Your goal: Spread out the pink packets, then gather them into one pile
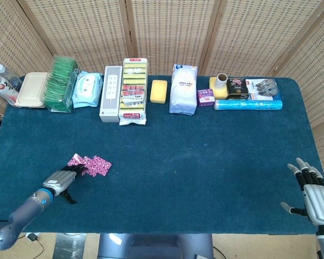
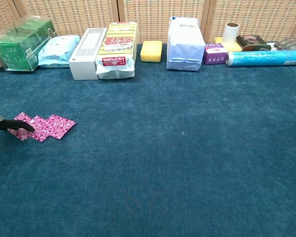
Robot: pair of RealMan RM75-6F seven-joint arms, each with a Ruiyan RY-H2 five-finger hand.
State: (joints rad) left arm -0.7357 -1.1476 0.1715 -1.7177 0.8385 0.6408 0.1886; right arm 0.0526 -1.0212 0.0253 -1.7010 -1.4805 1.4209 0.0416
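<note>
My left hand (image 1: 61,179) sits low at the near left of the table (image 1: 205,151), palm down, dark fingertips (image 2: 20,126) resting on the leftmost of the pink packets (image 1: 89,164); it presses rather than grips, fingers extended over the packet edge. The packets lie fanned in a short overlapping row running right from those fingertips, flat on the blue cloth, well short of the row of goods at the far edge. My right hand (image 1: 315,195) is at the near right corner, well apart from the packets, fingers spread and holding nothing. Along the back I see the green tea box (image 2: 20,43), a white box (image 1: 110,101), a yellow sponge (image 1: 159,90), a white bag (image 1: 183,89) and a blue roll (image 1: 248,104).
</note>
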